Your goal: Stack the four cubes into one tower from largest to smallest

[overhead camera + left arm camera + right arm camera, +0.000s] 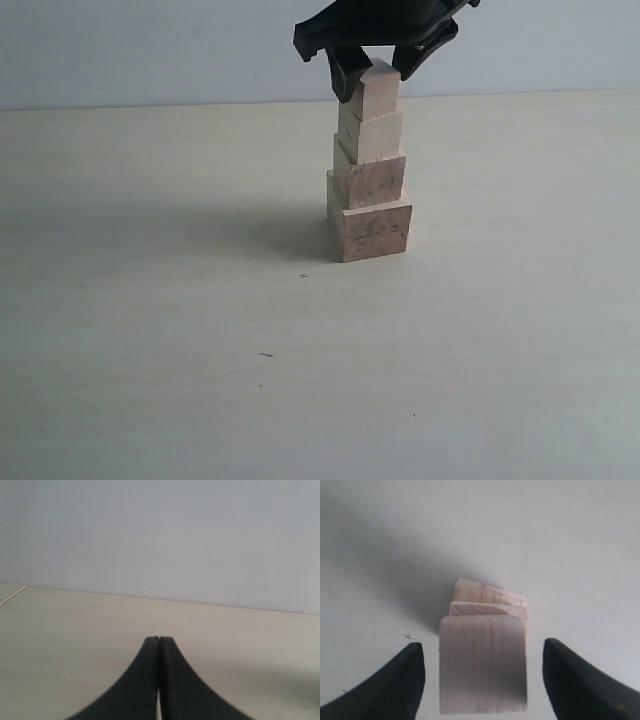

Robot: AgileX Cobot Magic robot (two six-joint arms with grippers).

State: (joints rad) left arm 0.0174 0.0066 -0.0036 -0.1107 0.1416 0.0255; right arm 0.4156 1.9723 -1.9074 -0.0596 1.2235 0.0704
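All four wooden cubes stand as one tower (369, 165) on the pale table. The largest cube (370, 227) is at the bottom, the second cube (371, 175) on it, then a paler cube (371, 132), and the smallest cube (380, 90) on top. My right gripper (373, 68) hangs over the tower, open, one finger on each side of the top cube with gaps showing. Seen from the right wrist, the top cube (483, 665) sits between the spread fingers (400, 680), the lower cubes (490, 596) peeking out beyond it. My left gripper (159, 641) is shut on nothing, away from the tower.
The pale table (150, 350) stretches around the tower, with a small pencil cross (304, 276) in front of it. A light wall (150, 50) rises behind the table's far edge.
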